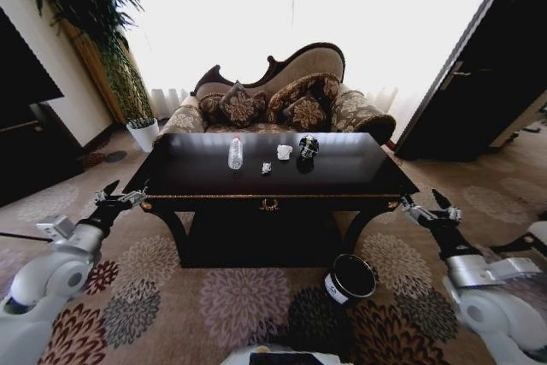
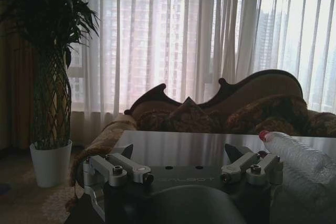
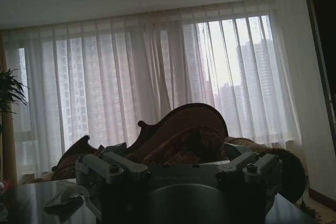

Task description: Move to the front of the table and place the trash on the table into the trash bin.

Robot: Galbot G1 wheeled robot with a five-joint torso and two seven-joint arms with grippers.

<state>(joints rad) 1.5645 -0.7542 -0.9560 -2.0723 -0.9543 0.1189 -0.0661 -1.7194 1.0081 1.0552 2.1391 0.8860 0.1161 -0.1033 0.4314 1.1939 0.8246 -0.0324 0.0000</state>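
Facing the glossy black table (image 1: 197,179) square on, head view. Its surface fills the middle of the frame; gold ornament (image 1: 269,204) at mid-apron.

Trash sits in a loose row near the centre of the surface, all pieces apart from each other:
- clear plastic bottle (image 1: 235,153), on its side, leftmost
- tiny white scrap (image 1: 267,168), just right of the bottle, nearer the front edge
- white paper wad (image 1: 284,152), toward the far side
- black-and-silver can-like lump (image 1: 308,148), rightmost

Trash bin (image 1: 349,278) on the patterned carpet (image 1: 171,297), lower right of centre, in front of the table's right leg; black, tilted so its open mouth shows, white label on the side.

Left gripper (image 1: 119,197) at left of frame, level with the table's front left corner, jaws spread, holding nothing. Left wrist view confirms: both fingers (image 2: 128,153) apart, bottle (image 2: 296,153) lying beyond on the surface.

Right gripper (image 1: 430,206) at right of frame, just off the front right corner, jaws spread and empty. Right wrist view: same wide gap.

Ornate sofa (image 1: 282,91) with cushions behind the table; white plant pot (image 1: 144,132) at upper left, bright curtains (image 1: 256,6) beyond.
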